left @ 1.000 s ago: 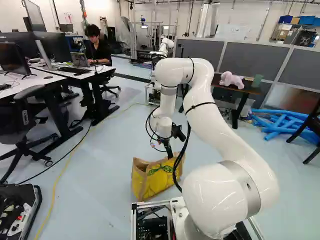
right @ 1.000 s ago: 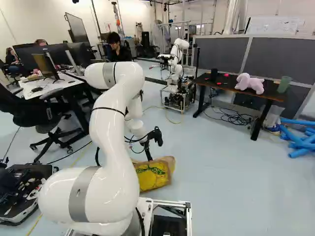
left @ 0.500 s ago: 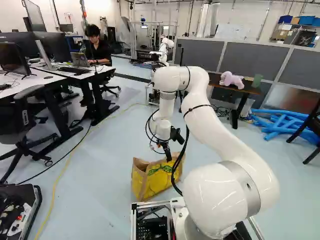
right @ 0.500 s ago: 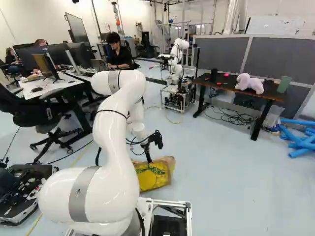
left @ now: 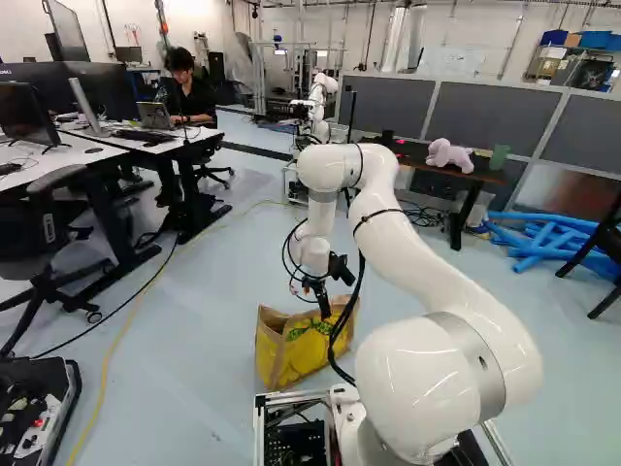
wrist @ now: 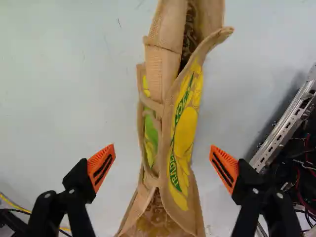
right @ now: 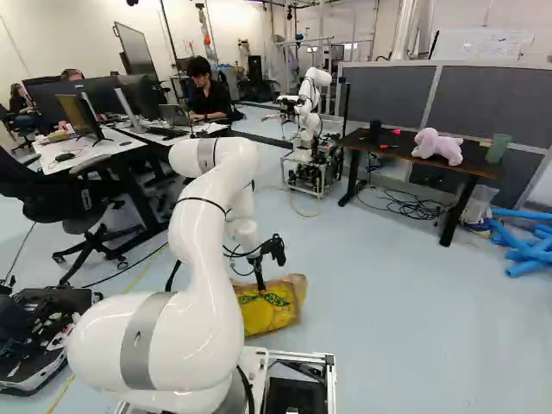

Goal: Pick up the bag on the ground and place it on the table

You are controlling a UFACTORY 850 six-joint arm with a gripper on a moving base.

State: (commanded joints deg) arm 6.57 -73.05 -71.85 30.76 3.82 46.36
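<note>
I look over a pale floor (right: 388, 328), grey partitions (right: 492, 103) at far right, a dark counter (right: 473, 164) before them. The yellow-and-tan bag (left: 301, 357) stands on the floor ahead of my base, its mouth narrow; I can't tell what's inside. The counter carries a pink plush (right: 438, 147) and green cup (right: 498, 148). My fingers (left: 323, 299) are spread wide, the bag between them, touching neither.

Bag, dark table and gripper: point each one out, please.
Bag (wrist: 185, 132): wrist view, on its printed yellow side.
Dark table (right: 473, 157): right base view, bare part of its top.
Gripper (wrist: 162, 150): wrist view, midway between its fingertips.
</note>
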